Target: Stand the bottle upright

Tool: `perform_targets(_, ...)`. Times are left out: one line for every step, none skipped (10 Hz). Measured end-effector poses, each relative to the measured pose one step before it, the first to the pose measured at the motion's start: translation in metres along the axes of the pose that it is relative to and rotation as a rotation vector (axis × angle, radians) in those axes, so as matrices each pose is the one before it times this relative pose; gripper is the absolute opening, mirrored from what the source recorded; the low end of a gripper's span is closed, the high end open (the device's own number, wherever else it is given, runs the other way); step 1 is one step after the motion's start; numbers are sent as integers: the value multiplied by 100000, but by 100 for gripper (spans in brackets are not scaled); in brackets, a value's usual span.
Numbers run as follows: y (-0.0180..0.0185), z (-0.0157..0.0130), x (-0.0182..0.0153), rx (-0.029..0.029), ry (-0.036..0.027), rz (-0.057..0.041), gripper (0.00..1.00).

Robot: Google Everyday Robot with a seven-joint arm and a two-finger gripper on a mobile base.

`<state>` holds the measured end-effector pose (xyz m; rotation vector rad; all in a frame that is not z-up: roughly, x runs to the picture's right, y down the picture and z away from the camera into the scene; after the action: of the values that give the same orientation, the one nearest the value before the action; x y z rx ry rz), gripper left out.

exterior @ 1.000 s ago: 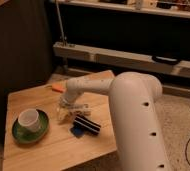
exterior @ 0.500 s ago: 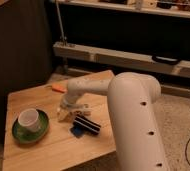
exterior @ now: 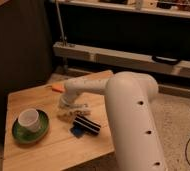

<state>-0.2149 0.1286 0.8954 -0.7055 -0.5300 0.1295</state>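
The bottle (exterior: 64, 116), small and pale beige, lies on its side on the wooden table (exterior: 43, 150), just right of the cup. My gripper (exterior: 69, 110) reaches down from the white arm (exterior: 133, 120) and sits right on top of the bottle, shut on it. Most of the bottle is hidden under the gripper, and only its pale lower edge shows.
A white cup (exterior: 28, 119) stands on a green saucer (exterior: 19, 134) at the left. A flat black striped block (exterior: 86, 125) lies right of the bottle. A small orange object (exterior: 57, 88) sits near the far edge. A dark cabinet (exterior: 18, 45) rises behind.
The gripper has stayed over the bottle and shut on it. The cup, block and arm have barely moved.
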Motion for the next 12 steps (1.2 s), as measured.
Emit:
perform_targets(37, -25, -7, -178, 383, 82, 0)
perform_targets(39, -77, 62, 46, 261, 164, 0)
perform_targets(6, -207, 127, 620, -207, 250, 0)
perform_targets(-106, -550, -143, 1841, -1606, 181, 0)
perform_targets(-41, -744, -391, 2341, -2359, -44, 0)
perform_targets(-67, -1770, -942, 5389, -4879, -581, 0)
perform_targets(-32, -1493, -787, 4407, -3449, -768, 0)
perform_targets(-46, -1755, -1081, 4790, -3731, -1268, 0)
perform_targets(-98, -2090, -1244, 5400, -4286, -1396, 0)
perform_targets(-280, -2350, -1371, 6325, -5283, -1497, 0)
perform_targets(-281, -2174, -1110, 6292, -6169, -1477, 0)
perform_targets(-204, -2734, -559, 8293, -8110, -825, 0)
